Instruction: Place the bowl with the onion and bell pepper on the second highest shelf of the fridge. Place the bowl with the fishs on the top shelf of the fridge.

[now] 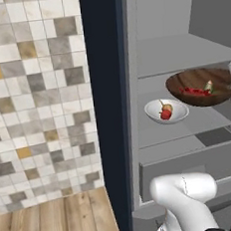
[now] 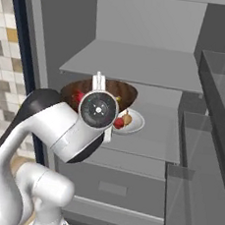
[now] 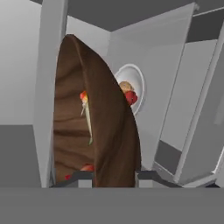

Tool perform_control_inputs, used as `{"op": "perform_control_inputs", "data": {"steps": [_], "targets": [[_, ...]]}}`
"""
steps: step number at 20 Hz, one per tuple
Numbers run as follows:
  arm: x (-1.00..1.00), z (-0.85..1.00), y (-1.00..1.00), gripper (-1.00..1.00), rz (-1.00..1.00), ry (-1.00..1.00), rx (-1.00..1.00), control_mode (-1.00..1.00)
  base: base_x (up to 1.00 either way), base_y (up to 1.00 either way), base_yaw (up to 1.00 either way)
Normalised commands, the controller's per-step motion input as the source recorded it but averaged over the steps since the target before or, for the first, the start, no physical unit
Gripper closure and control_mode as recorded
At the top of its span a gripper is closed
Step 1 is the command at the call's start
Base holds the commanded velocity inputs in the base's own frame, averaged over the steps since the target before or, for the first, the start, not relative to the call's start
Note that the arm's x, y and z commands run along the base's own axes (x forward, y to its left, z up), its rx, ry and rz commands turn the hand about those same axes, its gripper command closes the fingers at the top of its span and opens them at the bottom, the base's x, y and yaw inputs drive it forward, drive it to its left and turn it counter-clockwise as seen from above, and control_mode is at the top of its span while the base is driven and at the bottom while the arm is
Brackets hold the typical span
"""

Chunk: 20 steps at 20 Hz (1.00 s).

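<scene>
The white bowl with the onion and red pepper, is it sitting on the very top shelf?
No, the white bowl rests on the shelf below the top shelf, which is bare above it.

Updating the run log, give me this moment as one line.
white bowl: onion, pepper, on second shelf | gripper: shut on wooden bowl rim | fish inside | wooden bowl below top shelf, not placed

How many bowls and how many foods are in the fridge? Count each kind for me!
Bowls: 2, a brown wooden bowl and a small white bowl
Fish pieces: 2, one red, one pale green
Tan-brown onion: 1
Red bell pepper: 1
Total: 6
</scene>
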Motion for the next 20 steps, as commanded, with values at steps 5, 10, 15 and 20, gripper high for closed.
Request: {"op": "perform_control_inputs", "data": {"steps": [5,10,15,20], "targets": [[0.4,0.86,0.0,1.0,-0.01,-0.33,0.0,-1.0,0.0,0.0,0.0],[1.0,0.1,-0.03,1.0,-0.04,-0.02,0.0,-1.0,0.0,0.0,0.0],[1.0,-0.02,0.0,1.0,0.0,0.06,0.0,-1.0,0.0,0.0,0.0],[1.0,-0.01,0.0,1.0,0.0,0.13,0.0,-1.0,0.0,0.0,0.0]]}}
